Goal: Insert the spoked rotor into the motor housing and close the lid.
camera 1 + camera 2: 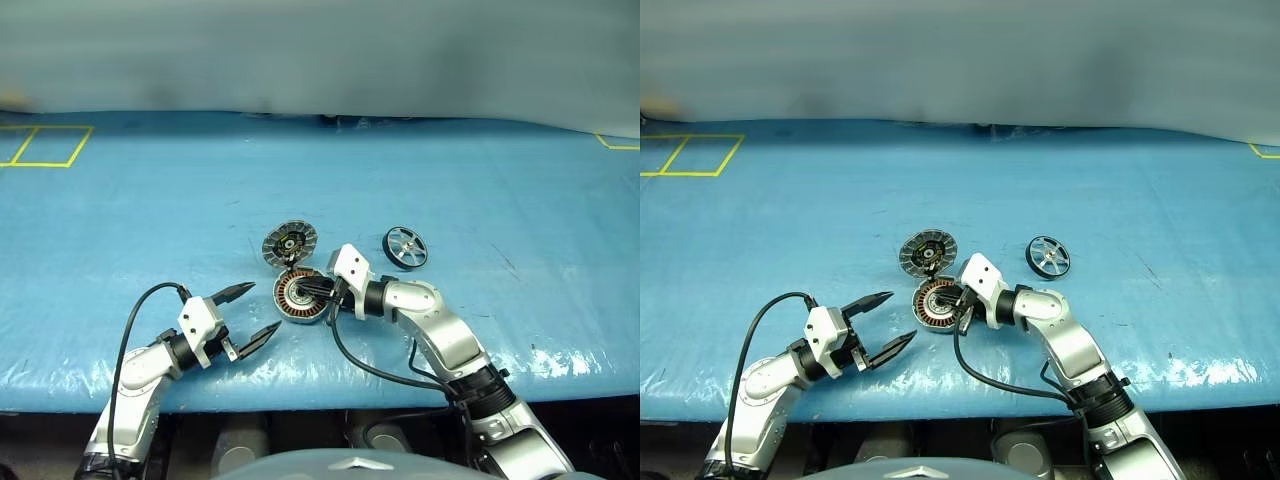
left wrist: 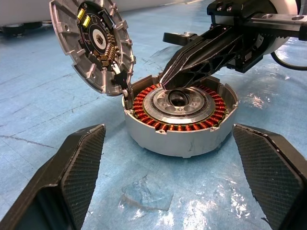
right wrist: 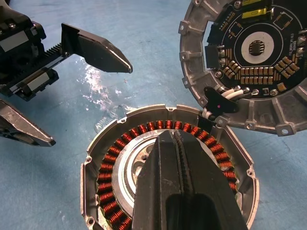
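With its black fingers pressed together, the right gripper (image 3: 178, 136) sits tip-down over the silver centre of the round grey copper-coiled motor housing (image 1: 300, 297) on the blue desk (image 1: 520, 200). Hinged grey segmented lid (image 1: 289, 243) stands open behind it; dark-rimmed, silver-spoked rotor (image 1: 405, 247) lies apart on the right. Left gripper (image 1: 248, 313) spread wide, empty, just beside the housing.

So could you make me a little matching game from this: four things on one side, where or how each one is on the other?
1. spoked rotor
2. motor housing
3. lid
4. left gripper

a. swung open, circuit face showing
b. fingers spread wide, beside the housing
c. alone on the blue table, right of the others
d. right gripper's shut fingers over its centre

Pairs: 1-c, 2-d, 3-a, 4-b
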